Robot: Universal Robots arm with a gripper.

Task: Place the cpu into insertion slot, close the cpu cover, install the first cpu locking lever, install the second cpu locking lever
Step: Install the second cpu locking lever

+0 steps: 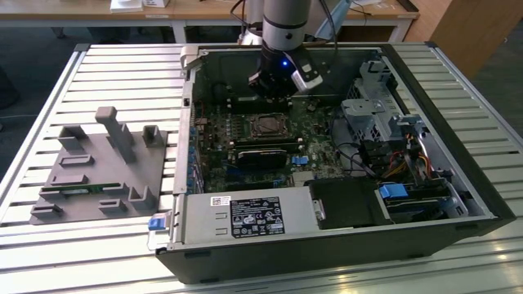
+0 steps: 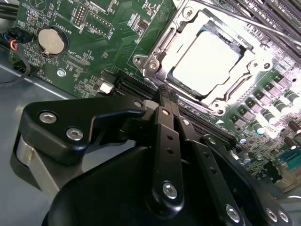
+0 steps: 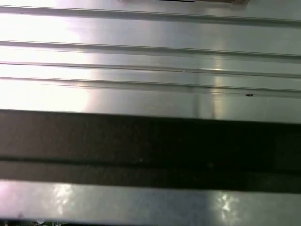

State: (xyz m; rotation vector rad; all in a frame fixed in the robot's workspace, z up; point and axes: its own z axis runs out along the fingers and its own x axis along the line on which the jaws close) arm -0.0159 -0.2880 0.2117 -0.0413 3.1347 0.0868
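The cpu (image 2: 205, 60), a bright silvery square, lies flat in the insertion slot (image 1: 268, 125) on the green board. The cpu cover (image 2: 162, 44), a silvery frame, lies down around the chip. Thin metal lever rods (image 2: 244, 21) run past one side of the socket. My gripper (image 1: 274, 100) hangs inside the open case, just behind the socket in the exterior view. In the second wrist view its black fingers (image 2: 165, 96) are pressed together with nothing between them, a short way off the socket's corner.
The case walls (image 1: 190, 122) box in the board. A drive cage and cables (image 1: 372, 116) stand at the exterior view's right, and a power supply (image 1: 245, 217) at the front. A grey fixture plate (image 1: 102, 168) lies on the slatted table (image 3: 150, 33) at the left. A black heatsink block (image 1: 263, 156) sits in front of the socket.
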